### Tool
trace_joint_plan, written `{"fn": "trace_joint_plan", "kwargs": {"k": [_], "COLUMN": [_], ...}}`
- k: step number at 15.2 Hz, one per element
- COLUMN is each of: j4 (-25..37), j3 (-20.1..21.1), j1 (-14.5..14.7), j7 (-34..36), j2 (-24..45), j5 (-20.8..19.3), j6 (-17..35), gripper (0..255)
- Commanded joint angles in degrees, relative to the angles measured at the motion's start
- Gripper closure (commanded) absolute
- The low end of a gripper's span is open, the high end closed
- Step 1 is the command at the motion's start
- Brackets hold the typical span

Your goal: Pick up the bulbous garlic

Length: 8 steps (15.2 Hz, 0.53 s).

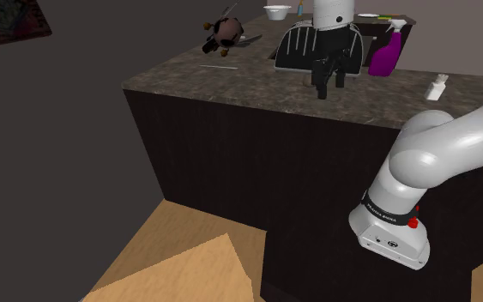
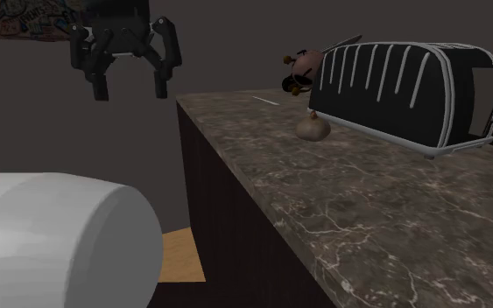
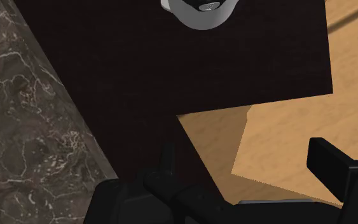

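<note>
The garlic (image 2: 314,129) is a small brownish bulb with a short stem. It sits on the dark marbled countertop (image 2: 384,219), right beside the black toaster (image 2: 402,83). My black gripper (image 2: 130,87) hangs open in the air beyond the counter's edge, to the second exterior view's left of the garlic and higher than it, with nothing between its fingers. In the shoulder view the gripper (image 1: 330,86) shows in front of the toaster (image 1: 304,47). In the wrist view the gripper (image 3: 247,162) looks down past the counter's edge onto the dark cabinet front and the wooden floor (image 3: 285,133).
A purple spray bottle (image 1: 385,53), a small white bottle (image 1: 437,86), a white bowl (image 1: 276,11) and a round brown figure (image 1: 226,30) stand on the counter. The counter drops off to a wooden floor (image 1: 188,266). My white arm (image 1: 437,163) rises from the stand.
</note>
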Motion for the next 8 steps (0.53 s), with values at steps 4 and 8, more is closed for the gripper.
{"fn": "trace_joint_plan", "kwargs": {"k": [4, 8], "j4": [4.5, 11.5], "j3": [-4.4, -10.0], "j1": [-1.5, -2.9], "j7": [-3.2, -7.6], "j2": [6.4, 15.4], "j5": [-1.0, -1.2], "j6": [0.5, 0.4], "gripper": [0, 0]}}
